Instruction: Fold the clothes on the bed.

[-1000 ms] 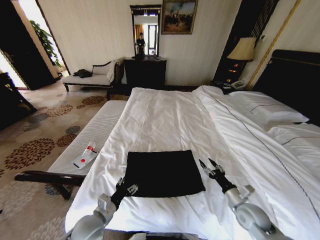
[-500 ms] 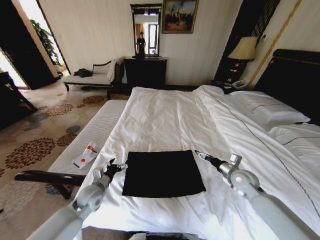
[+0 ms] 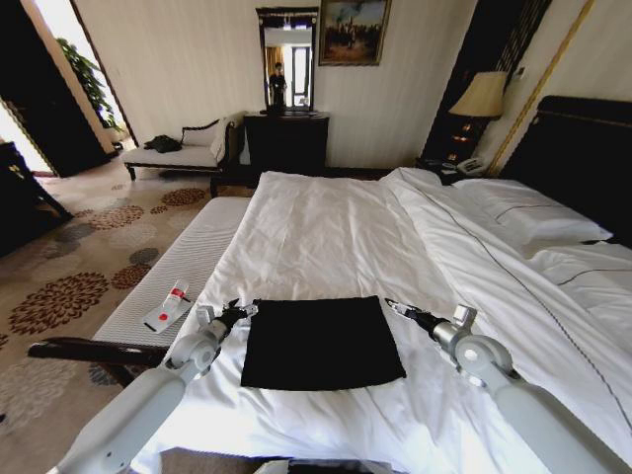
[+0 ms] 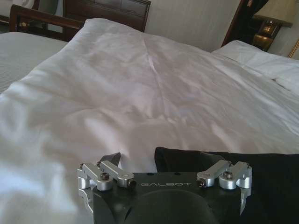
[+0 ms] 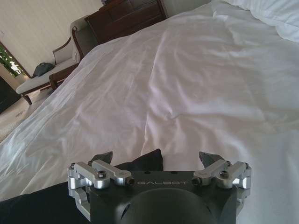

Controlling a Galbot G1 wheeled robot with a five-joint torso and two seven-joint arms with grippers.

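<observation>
Folded black T-shirt (image 3: pixel 322 342) on bed (image 3: pixel 326 237); left claw (image 3: pixel 244 311), right claw (image 3: pixel 393 305) open at far corners

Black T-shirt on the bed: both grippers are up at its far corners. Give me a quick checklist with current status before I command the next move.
1. T-shirt lies flat as a folded rectangle on the white duvet: ok.
2. Left gripper at the shirt's far left corner, fingers open: ok.
3. Right gripper at the far right corner, fingers open: ok.
4. Shirt corner sits between the right gripper's fingers in the right wrist view: ok.
5. Left corner centred between the left fingers: ok, it sits about midway.
6. Fingertips touching the fabric or only hovering: right hovering, left cannot tell.
</observation>
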